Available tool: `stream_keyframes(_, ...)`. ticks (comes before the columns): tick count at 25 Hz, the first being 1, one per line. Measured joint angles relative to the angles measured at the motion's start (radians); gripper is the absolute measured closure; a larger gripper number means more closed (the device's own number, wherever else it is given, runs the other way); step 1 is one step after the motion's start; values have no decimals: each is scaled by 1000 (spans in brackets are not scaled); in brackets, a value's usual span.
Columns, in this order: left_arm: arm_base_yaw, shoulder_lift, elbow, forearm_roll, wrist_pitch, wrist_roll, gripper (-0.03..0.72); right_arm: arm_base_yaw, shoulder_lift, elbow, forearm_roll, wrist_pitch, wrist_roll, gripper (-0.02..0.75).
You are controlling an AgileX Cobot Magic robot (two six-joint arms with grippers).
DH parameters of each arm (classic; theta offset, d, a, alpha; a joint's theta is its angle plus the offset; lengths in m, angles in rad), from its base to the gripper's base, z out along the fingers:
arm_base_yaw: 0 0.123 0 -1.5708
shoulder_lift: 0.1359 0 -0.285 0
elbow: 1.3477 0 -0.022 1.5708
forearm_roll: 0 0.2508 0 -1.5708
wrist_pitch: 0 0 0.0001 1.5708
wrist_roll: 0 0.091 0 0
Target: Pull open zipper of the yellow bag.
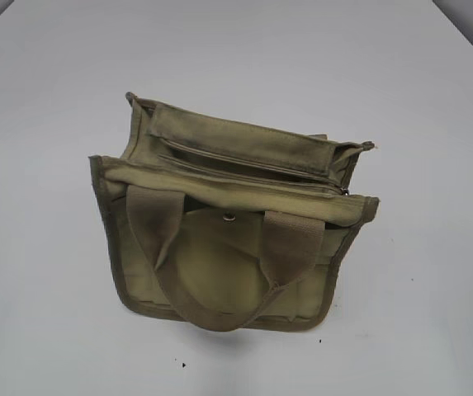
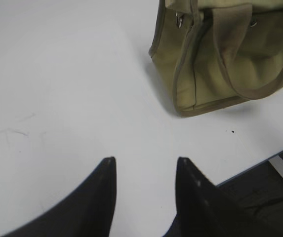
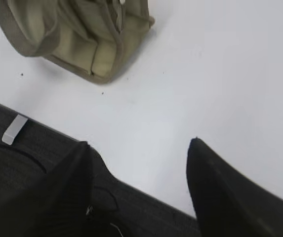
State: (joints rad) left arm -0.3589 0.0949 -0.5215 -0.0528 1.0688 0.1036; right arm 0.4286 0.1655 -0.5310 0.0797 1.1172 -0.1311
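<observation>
The yellow bag (image 1: 219, 264) stands in the middle of the white table, its front handle (image 1: 211, 318) hanging over a rounded flap with a silver snap (image 1: 229, 217). The zipper (image 1: 253, 176) runs across the bag's top, and a small shiny pull (image 1: 345, 191) sits at its right end. Neither gripper shows in the exterior view. My left gripper (image 2: 146, 160) is open and empty over bare table, with the bag (image 2: 205, 64) ahead to its right. My right gripper (image 3: 139, 142) is open and empty near the table's edge, with the bag (image 3: 77, 39) far ahead on the left.
The table's near edge shows in both wrist views, with dark floor (image 2: 260, 197) beyond it and a strip of white tape (image 3: 14, 129) there. A small metal piece (image 2: 179, 19) hangs at the bag's left end.
</observation>
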Motion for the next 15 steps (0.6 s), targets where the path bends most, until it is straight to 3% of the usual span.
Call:
stream_keyframes(5,0,0,1,0,-2,0,372,0,0,16,0,-69,0,268)
stream_keyframes(15,0,0,1,-4,-6,-2,373,0,20,47,3,-40,-54,268)
